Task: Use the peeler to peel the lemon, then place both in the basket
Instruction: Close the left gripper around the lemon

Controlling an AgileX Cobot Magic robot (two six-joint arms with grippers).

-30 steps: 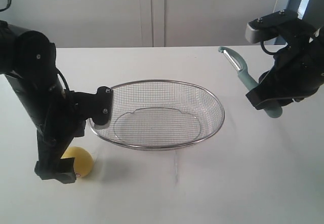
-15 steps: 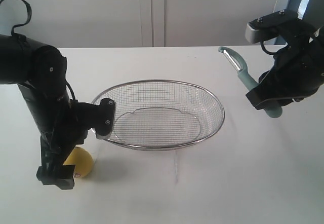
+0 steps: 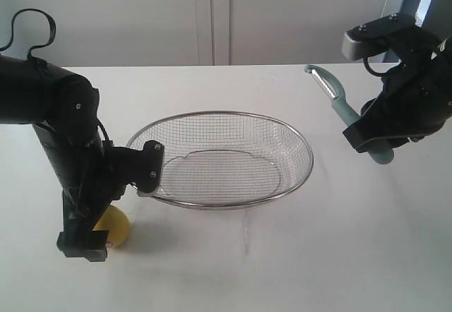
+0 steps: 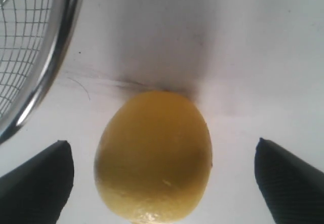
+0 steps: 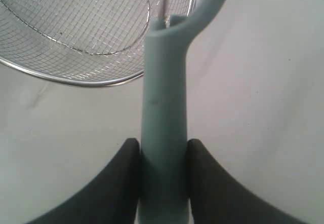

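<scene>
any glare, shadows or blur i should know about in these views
Exterior view: evenly bright, the white table nearly washed out, faint shadows under the basket and beside the lemon. Left wrist view: the lemon casts a dark smudged shadow, the basket rim shows a glare streak. Right wrist view: the close peeler handle looks soft, the mesh crisper.

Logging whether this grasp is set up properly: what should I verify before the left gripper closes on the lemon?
1. The left gripper is open: ok.
2. The lemon sits between its fingers, with a gap on each side: ok.
3. The lemon rests on the table, apart from the basket rim: ok.
4. The right gripper is shut on the peeler handle: ok.
5. The peeler is held off the table, beside the basket: ok.
6. The fingers are low enough on the lemon: cannot tell.
</scene>
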